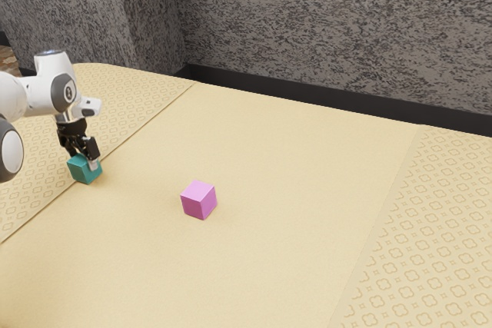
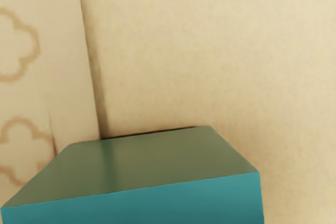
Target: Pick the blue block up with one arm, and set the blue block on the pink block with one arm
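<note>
End effector: I saw it clamped on the blue block, one finger on each side. Blue block: teal-toned, low over the desk, at the exterior view's left. Pink block: on the desk, well apart.

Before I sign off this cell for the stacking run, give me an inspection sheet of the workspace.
Surface: tan table, plain middle, patterned bands at both sides.
Job's things: blue block by the plain-patterned seam, under the gripper; pink block apart, on the plain middle, nothing on it.
Clutter: nothing seen.
Grippers: gripper down at the blue block.
Cables: nothing seen.
Surroundings: speckled grey wall, dark baseboard.
</note>
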### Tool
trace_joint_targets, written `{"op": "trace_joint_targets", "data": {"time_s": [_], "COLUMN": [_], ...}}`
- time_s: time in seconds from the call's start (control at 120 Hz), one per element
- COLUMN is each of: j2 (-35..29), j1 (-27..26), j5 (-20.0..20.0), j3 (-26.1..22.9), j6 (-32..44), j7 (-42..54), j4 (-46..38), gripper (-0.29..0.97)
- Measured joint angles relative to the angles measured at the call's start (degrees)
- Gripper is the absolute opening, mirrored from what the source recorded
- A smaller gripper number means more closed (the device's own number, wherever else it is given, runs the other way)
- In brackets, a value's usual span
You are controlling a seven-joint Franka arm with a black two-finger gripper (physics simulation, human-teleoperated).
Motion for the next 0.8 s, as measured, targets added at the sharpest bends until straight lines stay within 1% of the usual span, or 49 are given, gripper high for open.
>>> {"op": "trace_joint_targets", "data": {"time_s": [0.467,0.658,0.8], "j2": [0.31,0.31,0.3], "j1": [0.08,0.07,0.06], "j5": [-0.22,-0.23,-0.12], "j3": [0.0,0.0,0.0], "j6": [-0.07,-0.07,0.01], "j7": [0.26,0.35,0.34], "j4": [0.02,0.02,0.02], "gripper": [0.68,0.47,0.4]}}
